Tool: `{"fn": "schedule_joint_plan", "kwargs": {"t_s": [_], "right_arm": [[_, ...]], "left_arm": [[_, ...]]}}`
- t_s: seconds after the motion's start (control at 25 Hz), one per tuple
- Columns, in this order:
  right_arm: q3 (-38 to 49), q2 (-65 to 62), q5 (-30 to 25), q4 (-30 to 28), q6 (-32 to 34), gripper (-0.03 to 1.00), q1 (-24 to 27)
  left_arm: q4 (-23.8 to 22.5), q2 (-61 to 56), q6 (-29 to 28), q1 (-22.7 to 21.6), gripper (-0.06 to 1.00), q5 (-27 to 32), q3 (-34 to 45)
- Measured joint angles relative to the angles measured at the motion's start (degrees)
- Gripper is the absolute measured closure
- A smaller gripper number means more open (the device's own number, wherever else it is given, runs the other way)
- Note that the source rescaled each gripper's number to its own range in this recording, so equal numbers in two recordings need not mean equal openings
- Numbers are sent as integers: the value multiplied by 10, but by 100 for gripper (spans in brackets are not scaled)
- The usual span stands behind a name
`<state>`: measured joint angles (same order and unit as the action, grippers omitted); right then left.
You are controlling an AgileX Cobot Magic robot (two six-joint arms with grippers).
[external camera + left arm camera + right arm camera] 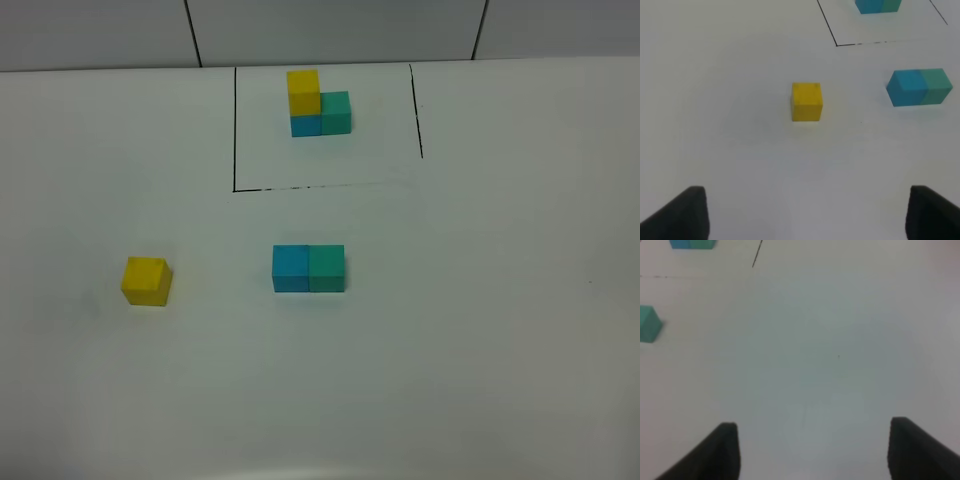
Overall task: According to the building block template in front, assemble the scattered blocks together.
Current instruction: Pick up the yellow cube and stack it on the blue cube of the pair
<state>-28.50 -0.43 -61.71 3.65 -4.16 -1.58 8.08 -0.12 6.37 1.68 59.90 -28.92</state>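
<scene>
The building block template (318, 104) stands inside a thin black-lined rectangle at the back: yellow cube on blue, teal-green cube adjoining. In the middle of the table a loose sky-blue cube (290, 268) and a teal-green cube (327, 268) sit side by side, touching. A loose yellow cube (146, 281) lies alone at the left. Neither gripper shows in the high view. My left gripper (805, 212) is open, well short of the yellow cube (806, 102), with the blue and green pair (919, 88) off to one side. My right gripper (812, 450) is open over bare table, with the green cube (649, 324) at the frame's edge.
The white table (480, 330) spreads around the blocks. The black frame line (235, 130) marks the template area, with a gap in its right side. A tiled wall runs along the back edge.
</scene>
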Motion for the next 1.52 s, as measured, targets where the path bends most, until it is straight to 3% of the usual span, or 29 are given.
{"fn": "schedule_joint_plan", "kwargs": {"t_s": [0.48,0.68,0.88,0.96,1.36,1.52], "right_arm": [[0,0,0,0,2,64,0],[0,0,0,0,3,64,0],[0,0,0,0,3,64,0],[0,0,0,0,4,64,0],[0,0,0,0,4,64,0],[0,0,0,0,4,64,0]], "left_arm": [[0,4,0,0,25,-3,-1],[2,72,0,0,19,-66,-21],[4,233,0,0,-1,-113,-70],[4,305,0,0,-5,-122,-104],[42,676,0,4,-6,-90,-303],[25,782,-12,54,-5,-100,-325]]}}
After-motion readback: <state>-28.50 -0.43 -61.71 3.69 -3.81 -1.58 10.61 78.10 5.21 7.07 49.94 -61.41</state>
